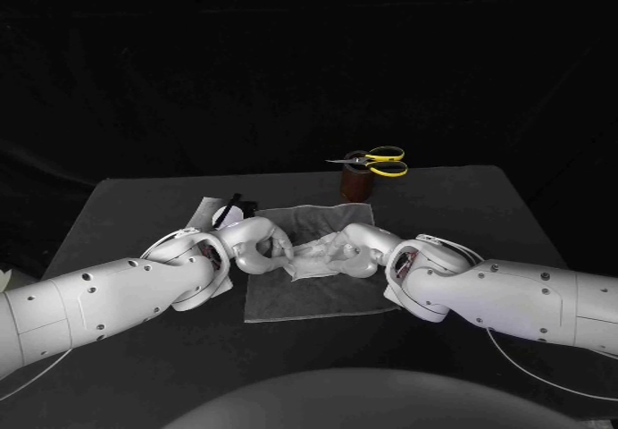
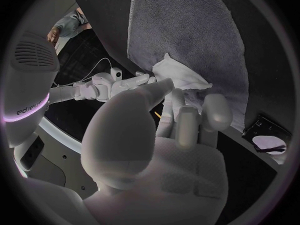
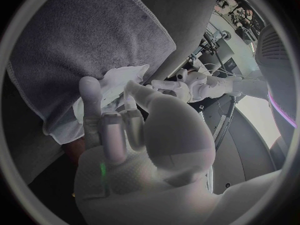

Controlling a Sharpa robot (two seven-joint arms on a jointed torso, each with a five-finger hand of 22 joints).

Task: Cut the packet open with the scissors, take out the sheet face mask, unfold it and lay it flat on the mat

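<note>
The left hand (image 1: pixel 258 248) and right hand (image 1: pixel 350 252) face each other with a gap between their fingertips, each pinching an edge of the crumpled white sheet mask (image 1: pixel 309 257), probably so that drawing apart opens its folds; the mask sits over the middle of the mat (image 1: pixel 322 299), where it must end up flat; the packet (image 1: pixel 227 213) lies aside by the mat's far left corner; the scissors (image 1: pixel 376 160) stand in a brown holder (image 1: pixel 357 184) beyond, out of the way.
</note>
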